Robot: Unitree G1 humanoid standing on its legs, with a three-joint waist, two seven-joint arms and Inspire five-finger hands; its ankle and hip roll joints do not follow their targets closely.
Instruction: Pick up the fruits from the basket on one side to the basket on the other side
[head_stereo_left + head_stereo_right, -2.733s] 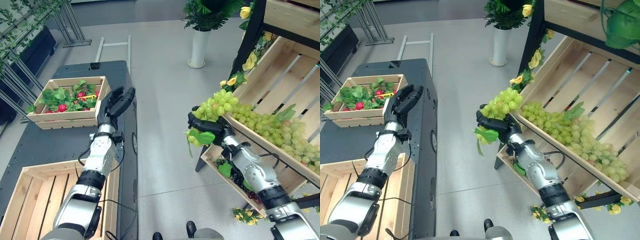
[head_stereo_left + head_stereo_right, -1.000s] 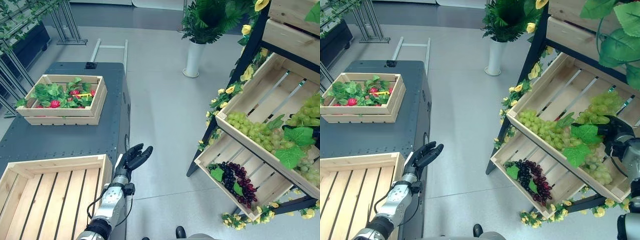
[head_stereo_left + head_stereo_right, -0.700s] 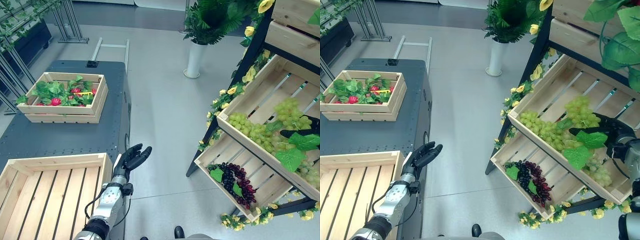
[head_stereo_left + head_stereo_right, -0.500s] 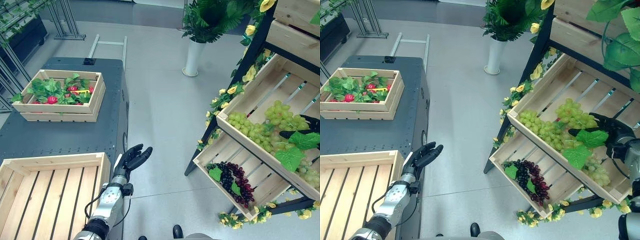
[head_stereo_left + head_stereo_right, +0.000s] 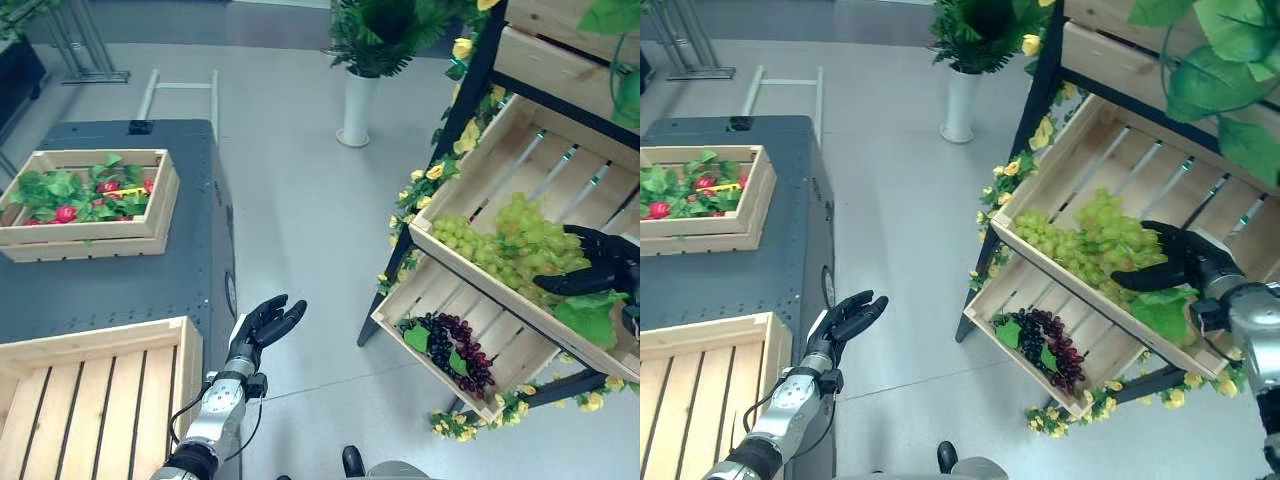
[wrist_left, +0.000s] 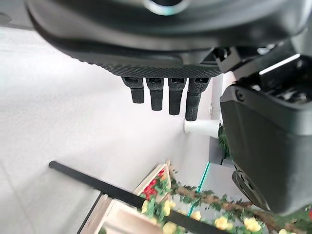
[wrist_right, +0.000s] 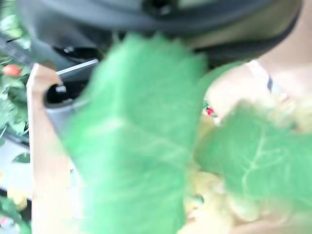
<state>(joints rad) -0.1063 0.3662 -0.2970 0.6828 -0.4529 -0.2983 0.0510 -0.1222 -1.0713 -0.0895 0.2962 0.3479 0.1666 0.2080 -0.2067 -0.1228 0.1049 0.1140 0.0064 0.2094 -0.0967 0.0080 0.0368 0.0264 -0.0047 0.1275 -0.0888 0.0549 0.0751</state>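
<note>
A bunch of green grapes (image 5: 1108,232) with a big leaf (image 5: 586,322) lies on the pile of green grapes in the tilted wooden shelf crate (image 5: 520,140). My right hand (image 5: 605,262) reaches in from the right, its fingers and thumb spread open by the bunch's near end. Blurred leaves and pale grapes (image 7: 219,195) show close up in the right wrist view. My left hand (image 5: 262,325) hangs open over the floor beside the dark table (image 5: 120,280), fingers (image 6: 168,100) straight. A crate of red fruit and greenery (image 5: 90,200) sits on the table's far side, and an empty slatted crate (image 5: 100,395) at its near end.
Below the green grapes, a lower shelf crate (image 5: 400,300) holds purple grapes (image 5: 458,352). Yellow flowers (image 5: 432,172) trim the black shelf frame. A potted plant in a white vase (image 5: 356,100) stands on the floor behind. Open grey floor lies between table and shelf.
The camera has shifted. My right hand brought the grape bunch from over the floor back into the shelf crate and lowered it onto the pile. My left arm dropped from above the table.
</note>
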